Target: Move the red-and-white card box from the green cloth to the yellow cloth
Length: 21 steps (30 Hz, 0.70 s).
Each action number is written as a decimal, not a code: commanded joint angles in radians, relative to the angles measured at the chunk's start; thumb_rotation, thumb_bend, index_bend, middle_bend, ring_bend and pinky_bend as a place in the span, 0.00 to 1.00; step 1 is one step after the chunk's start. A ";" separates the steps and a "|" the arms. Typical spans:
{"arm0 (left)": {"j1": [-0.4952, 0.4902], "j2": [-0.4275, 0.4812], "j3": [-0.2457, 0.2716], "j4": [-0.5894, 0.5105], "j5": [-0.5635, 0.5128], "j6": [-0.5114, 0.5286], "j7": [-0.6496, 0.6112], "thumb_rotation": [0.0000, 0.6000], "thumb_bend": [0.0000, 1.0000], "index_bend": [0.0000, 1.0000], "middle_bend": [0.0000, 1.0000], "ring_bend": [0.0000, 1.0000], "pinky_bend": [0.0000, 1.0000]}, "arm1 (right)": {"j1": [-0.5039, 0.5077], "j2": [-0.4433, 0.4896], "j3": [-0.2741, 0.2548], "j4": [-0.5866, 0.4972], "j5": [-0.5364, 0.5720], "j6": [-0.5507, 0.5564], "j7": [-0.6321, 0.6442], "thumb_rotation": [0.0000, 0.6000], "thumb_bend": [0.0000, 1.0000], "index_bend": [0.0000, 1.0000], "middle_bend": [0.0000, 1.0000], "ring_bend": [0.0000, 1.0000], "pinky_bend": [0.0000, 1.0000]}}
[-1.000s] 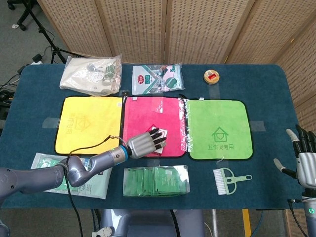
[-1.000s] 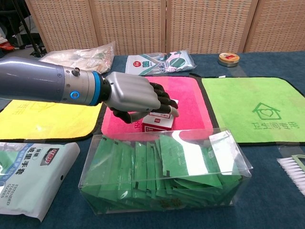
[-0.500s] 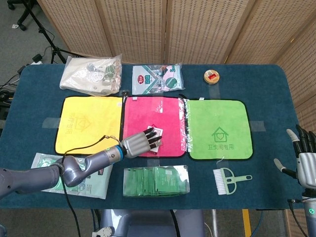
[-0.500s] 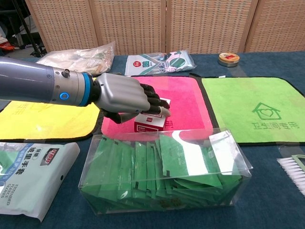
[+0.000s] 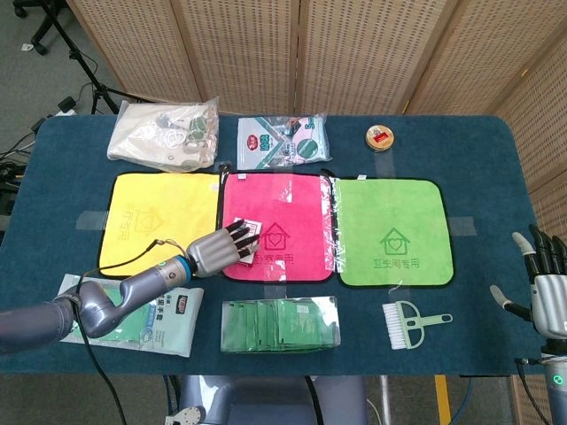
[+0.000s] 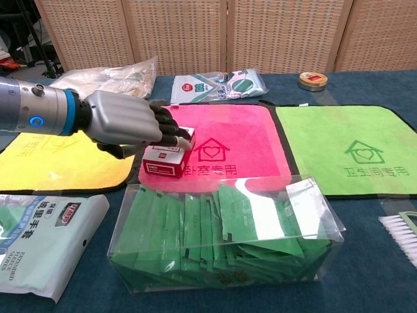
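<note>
Left hand [image 6: 127,127]: matte grey metallic shell, black fingers. Left forearm [image 6: 29,116]: silver-grey cylinder with a blue wrist band and a round blue-lit button; thin black cable alongside. Right hand [image 5: 547,283]: pale grey with dark fingers.

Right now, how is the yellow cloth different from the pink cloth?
The yellow cloth lies furthest left; the pink cloth sits in the middle, beside it. The yellow cloth has nothing on it, while the pink cloth has the red-and-white card box over its left edge, held by the left hand. Both are square with a house mark.
</note>
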 commanded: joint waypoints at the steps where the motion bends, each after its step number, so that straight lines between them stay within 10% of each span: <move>1: 0.017 0.022 0.016 -0.007 -0.006 0.011 0.004 1.00 0.98 0.00 0.00 0.00 0.00 | -0.001 0.000 -0.001 -0.001 -0.002 0.001 -0.003 1.00 0.25 0.09 0.00 0.00 0.00; 21: 0.161 0.230 0.121 -0.040 -0.004 0.091 -0.020 1.00 0.98 0.00 0.00 0.00 0.00 | -0.009 -0.011 0.000 -0.026 -0.016 0.030 -0.078 1.00 0.25 0.09 0.00 0.00 0.00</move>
